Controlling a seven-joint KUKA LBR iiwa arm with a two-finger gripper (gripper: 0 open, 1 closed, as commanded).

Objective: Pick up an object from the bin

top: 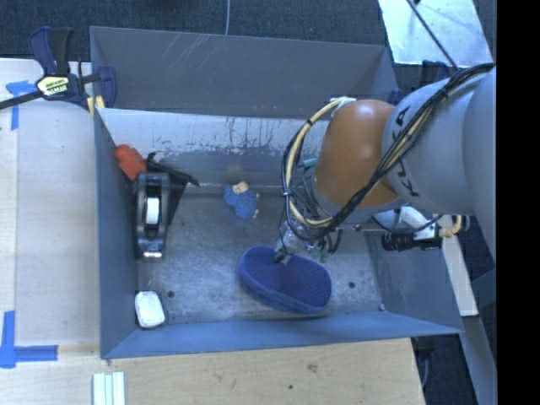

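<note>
My gripper [283,256] reaches down at the bin's front middle, its tip touching the top of a dark blue oval pad [287,280] that lies flat on the floor. The orange cover and cables hide most of the gripper. A small blue and tan toy [241,199] lies a little to the back left of the gripper.
A black tape dispenser [152,211] lies along the left wall, with an orange thing [129,161] at its far end. A small white block [150,309] sits in the front left corner. The arm covers the bin's right side.
</note>
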